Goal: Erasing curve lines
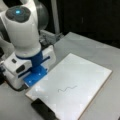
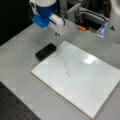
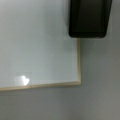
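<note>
The grey table fills most of both front views, and the white board lies flat on it, wood edged, with the glare of the room lights on its face. In a front view the board runs from the middle toward the right and bottom.

The arm is the next biggest thing, white with a blue mount, standing over the board's corner at a front view's left. In a front view it hangs at the top left, above the table and clear of the board.

The gripper sits under that blue mount, raised off the surface; its fingers are hidden from me, so I cannot tell whether they are spread or closed, and nothing shows in them.

The black eraser lies on the table just beside the board's edge, nearly under the gripper. In the wrist view the eraser sits at the top, against the board's edge near its corner.

The curve lines are still whole, a thin dark squiggle near the board's middle, well apart from the eraser; they show too in a front view.
</note>
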{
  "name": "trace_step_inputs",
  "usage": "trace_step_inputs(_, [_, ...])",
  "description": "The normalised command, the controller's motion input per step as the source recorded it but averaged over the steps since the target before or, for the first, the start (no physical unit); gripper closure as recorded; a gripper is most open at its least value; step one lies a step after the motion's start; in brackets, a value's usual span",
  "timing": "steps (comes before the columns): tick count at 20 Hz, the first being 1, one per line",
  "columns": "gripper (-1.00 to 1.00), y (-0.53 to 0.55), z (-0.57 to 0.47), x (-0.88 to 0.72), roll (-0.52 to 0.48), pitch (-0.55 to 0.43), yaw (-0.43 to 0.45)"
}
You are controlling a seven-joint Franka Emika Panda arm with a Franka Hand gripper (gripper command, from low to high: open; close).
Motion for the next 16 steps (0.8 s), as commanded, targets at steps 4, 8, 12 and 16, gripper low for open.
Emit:
trace_step_inputs(4, [-1.0, -0.15, -0.12, 0.14, 0.022, 0.072, 0.16])
trace_step_inputs(8, [-1.0, -0.18, -0.12, 0.2, 0.065, 0.069, 0.141])
trace_step_inputs(12, [-1.0, -0.21, -0.13, 0.22, 0.075, 0.006, 0.117])
trace_step_inputs(16, [-1.0, -0.21, -0.1, 0.19, 0.095, -0.018, 0.098])
